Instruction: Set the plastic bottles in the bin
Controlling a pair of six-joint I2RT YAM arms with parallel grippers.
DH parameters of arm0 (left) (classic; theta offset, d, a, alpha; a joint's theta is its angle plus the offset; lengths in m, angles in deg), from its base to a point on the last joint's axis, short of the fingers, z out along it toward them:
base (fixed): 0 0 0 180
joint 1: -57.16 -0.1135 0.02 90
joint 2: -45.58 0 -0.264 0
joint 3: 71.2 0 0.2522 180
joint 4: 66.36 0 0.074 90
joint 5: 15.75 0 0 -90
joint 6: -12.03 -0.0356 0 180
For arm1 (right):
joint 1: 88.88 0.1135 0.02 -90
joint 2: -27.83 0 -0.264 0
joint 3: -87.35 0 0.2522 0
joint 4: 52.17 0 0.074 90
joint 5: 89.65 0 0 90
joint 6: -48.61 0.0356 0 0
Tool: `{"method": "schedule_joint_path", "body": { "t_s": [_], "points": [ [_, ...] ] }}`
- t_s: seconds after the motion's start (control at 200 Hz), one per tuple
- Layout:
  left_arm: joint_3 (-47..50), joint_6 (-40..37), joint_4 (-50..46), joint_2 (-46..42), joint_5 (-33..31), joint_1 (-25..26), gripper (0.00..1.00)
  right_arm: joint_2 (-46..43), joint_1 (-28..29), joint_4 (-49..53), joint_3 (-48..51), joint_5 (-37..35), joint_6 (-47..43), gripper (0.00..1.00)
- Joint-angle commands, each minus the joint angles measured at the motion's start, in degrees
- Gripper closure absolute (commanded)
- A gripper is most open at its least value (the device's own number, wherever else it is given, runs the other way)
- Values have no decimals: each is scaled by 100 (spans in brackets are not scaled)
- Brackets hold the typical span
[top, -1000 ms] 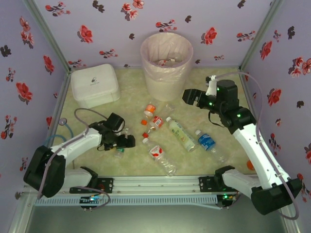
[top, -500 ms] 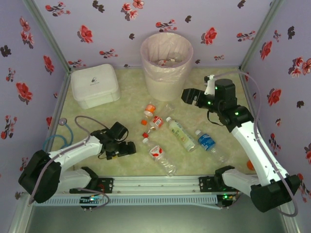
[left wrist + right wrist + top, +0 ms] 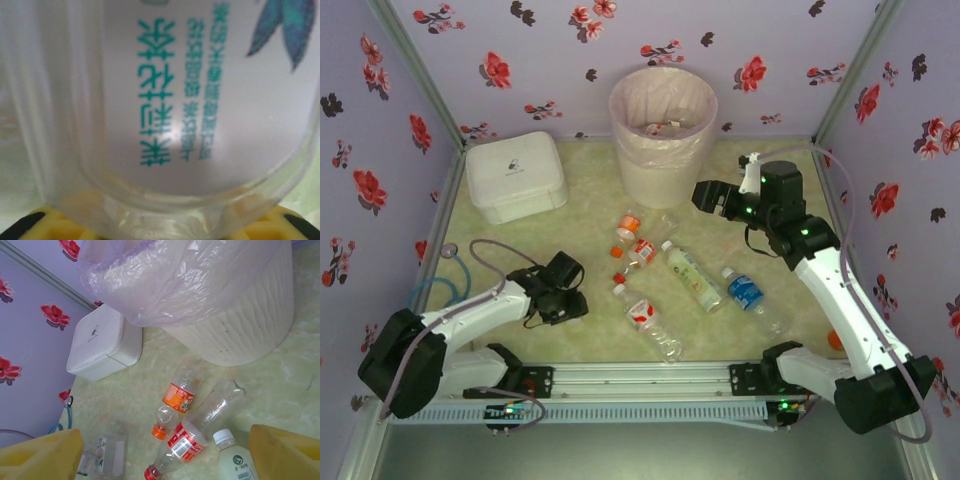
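My left gripper [image 3: 567,304] is low over the near-left table, shut on a clear plastic bottle [image 3: 200,100] with a pale label and green print. Its yellow fingers [image 3: 30,226] flank the bottle's base. This same bottle [image 3: 102,456] lies flat in the right wrist view. My right gripper [image 3: 706,196] hangs open and empty to the right of the pale-pink bin [image 3: 663,130], above the table. Loose bottles lie mid-table: an orange-labelled one [image 3: 628,226], a red-labelled one [image 3: 641,250], a pale green-labelled one [image 3: 690,275], a blue-labelled one [image 3: 747,291] and another red-labelled one [image 3: 650,322].
A white lidded box [image 3: 515,175] stands at the back left, beside the bin. A blue cable [image 3: 450,250] lies by the left wall. Flowered walls close the table on three sides. A small orange object [image 3: 834,340] sits near the right arm.
My left gripper dropped lower toward the table and its jaws closed on the pale-labelled bottle. The right arm shifted only slightly to the left.
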Motion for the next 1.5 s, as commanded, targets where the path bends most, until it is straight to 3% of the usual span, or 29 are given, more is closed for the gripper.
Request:
{"method": "schedule_joint_path", "body": {
  "t_s": [0.0,0.135,0.23,0.48,0.64,0.69,0.87,1.15,1.24,1.495],
  "points": [
    [-335,-42,-440,-232,-252,26,67,-13,-43,-208,-29,123,81,13],
    [-864,-335,-853,-413,-391,7,71,-68,-41,-337,-5,285,261,14],
    [-1244,-915,-550,-671,-236,7,75,-158,-5,-806,166,648,609,14],
    [-1871,-2588,1009,-803,1242,-2,94,35,631,-1597,132,1379,949,27],
    [-1867,-2967,1993,-435,2221,7,100,603,1046,-1687,-227,1305,987,35],
    [-1765,-2924,2315,-387,2372,25,100,764,1115,-1629,-310,1221,979,34],
    [-1691,-3026,2646,-281,2454,84,100,1244,1302,-2328,-248,1470,1265,11],
    [-1882,-3303,2416,-48,2472,130,100,1712,1471,-2595,-395,1654,1375,8],
    [-1921,-3343,2411,10,2477,130,100,1807,1468,-2441,-457,1616,1301,13],
    [-1946,-3358,2384,-6,2259,121,100,1794,1464,-1882,-652,1336,980,44]
  ]
}}
